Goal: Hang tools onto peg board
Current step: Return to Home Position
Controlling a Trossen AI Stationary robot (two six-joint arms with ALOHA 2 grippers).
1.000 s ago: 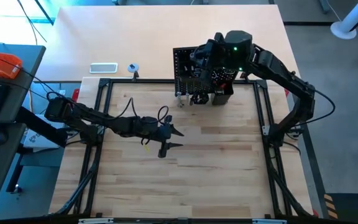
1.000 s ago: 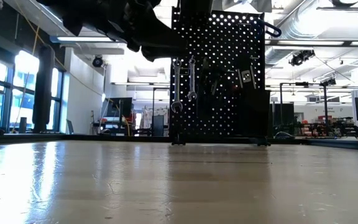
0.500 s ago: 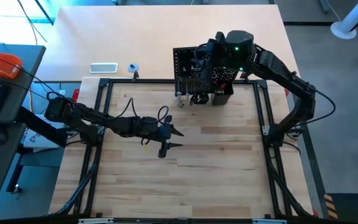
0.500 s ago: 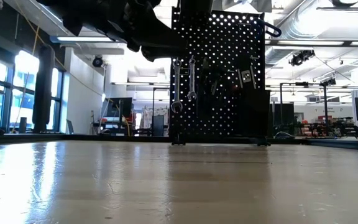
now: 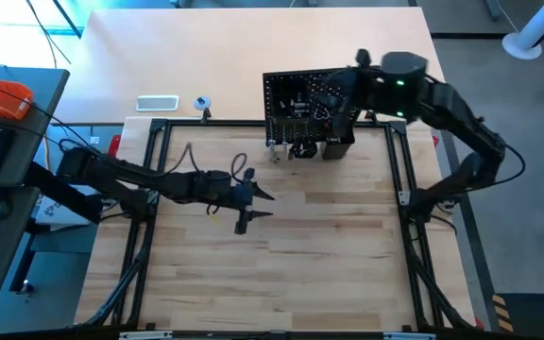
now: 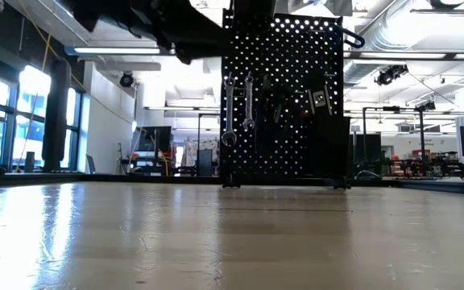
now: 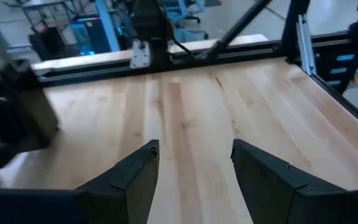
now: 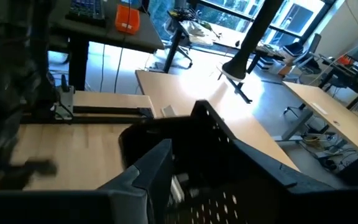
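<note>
At the far edge of the pale wooden table top [image 5: 329, 246], just inside the black metal frame rail [image 5: 234, 122], the upright black perforated peg board [image 5: 289, 94] stands. Silver wrenches [image 6: 230, 113] hang on its front and a small black bin [image 5: 338, 144] sits at its right end. The boards in front of it lie bare out to the side rails.

The right gripper [image 5: 344, 102] hovers at the board's upper right corner, its fingers [image 8: 145, 180] apart with the perforated panel showing between them. The left gripper [image 5: 264, 205] hangs over mid-table, well apart from the board, fingers [image 7: 132, 177] spread over bare wood.

Since a second ago the right arm's wrist has swung rightward off the board, uncovering its top. The left arm has drawn slightly back toward its own side.
</note>
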